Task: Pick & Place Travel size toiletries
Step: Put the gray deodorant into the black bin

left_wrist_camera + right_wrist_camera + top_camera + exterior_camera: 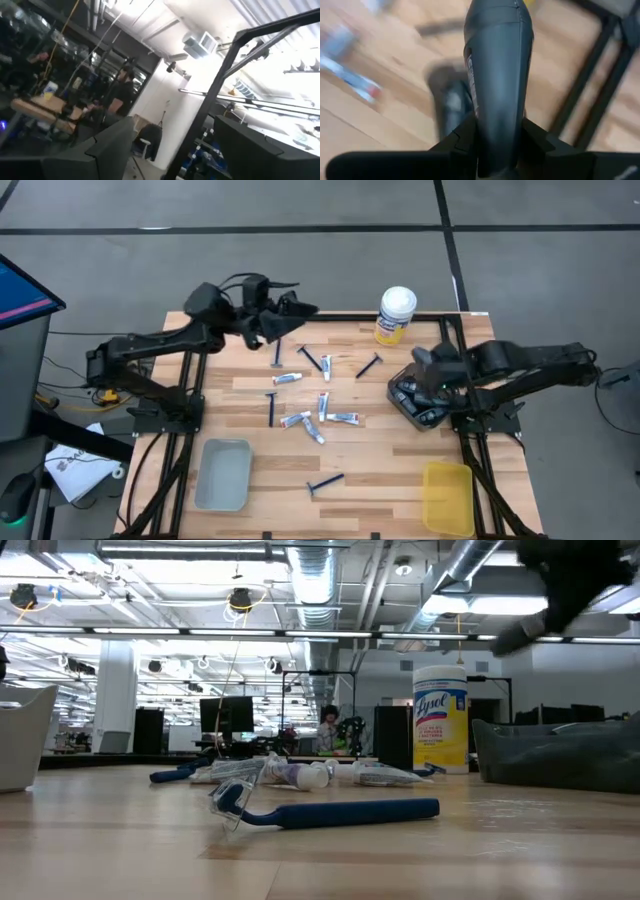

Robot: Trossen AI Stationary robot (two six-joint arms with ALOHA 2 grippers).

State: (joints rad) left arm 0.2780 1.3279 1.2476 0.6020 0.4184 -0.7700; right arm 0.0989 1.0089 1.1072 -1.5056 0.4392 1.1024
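Travel size toiletries lie scattered on the middle of the wooden table: dark-blue razors (pixel 271 408) and small white tubes (pixel 345 418). One razor (pixel 330 811) lies nearer the front edge. My right gripper (pixel 430 380) hangs over the dark tray (pixel 418 408) at the right, shut on a dark grey oval container (pixel 497 60). My left gripper (pixel 290 315) is raised over the table's far left and points out into the room. Its fingers (pixel 112 147) stand open with nothing between them. My right gripper pinches the dark grey oval container by its near end (pixel 497 132) between its two fingers. The rest of the container sticks out past the fingertips, along them. The fingers slant down from above. The container is lifted clear of the table and the tray.
A tall yellow canister with a white lid (pixel 396 315) stands at the far edge. A grey tray (pixel 222 475) sits at the front left and a yellow tray (pixel 447 495) at the front right. Dark items lie in the dark tray.
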